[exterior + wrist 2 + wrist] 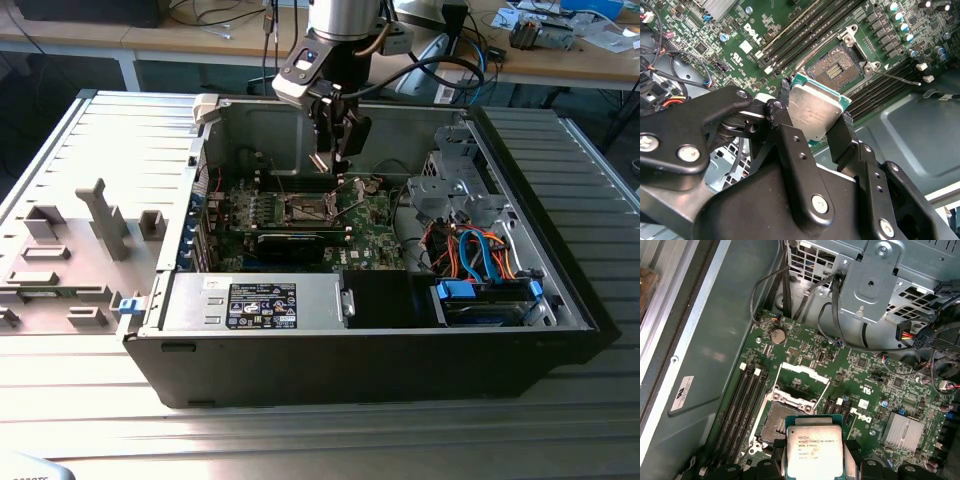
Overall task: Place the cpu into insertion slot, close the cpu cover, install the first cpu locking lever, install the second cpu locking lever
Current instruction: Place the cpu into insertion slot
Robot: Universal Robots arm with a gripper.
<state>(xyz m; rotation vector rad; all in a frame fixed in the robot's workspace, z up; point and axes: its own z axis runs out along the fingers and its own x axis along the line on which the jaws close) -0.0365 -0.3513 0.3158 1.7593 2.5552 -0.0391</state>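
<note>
1. Your gripper (335,165) hangs inside the open black computer case (300,370), which lies on the ridged metal tabletop (300,440). It is over the green circuit board (375,215).
2. The fingers (785,97) are closed on the cpu (815,112), a small thin square chip with a flat silver-grey metal top. They clamp it by two opposite edges, and both wrist views show the grip.
3. The cpu is in the air, apart from the board and not yet seated. The insertion slot (837,70), a square dark socket recess bordered by silver metal, lies just beyond it. In the first wrist view the chip (814,452) overlaps the near edge of that recess (772,422).
4. The cpu cover (805,371), a thin silver square frame with a large window, stands swung up off the socket. A thin wire locking lever (897,77) sits out to one side, so the recess looks open to receive the chip.
5. Square the chip's edges to the silver border before you descend. These views do not settle whether the chip is level with the board, so check that first.
6. Come down slowly and do not press, because the socket contacts are probably delicate.
7. Mind the long black memory slots (740,395) just beside the socket. The fingers will likely need that side room.
</note>
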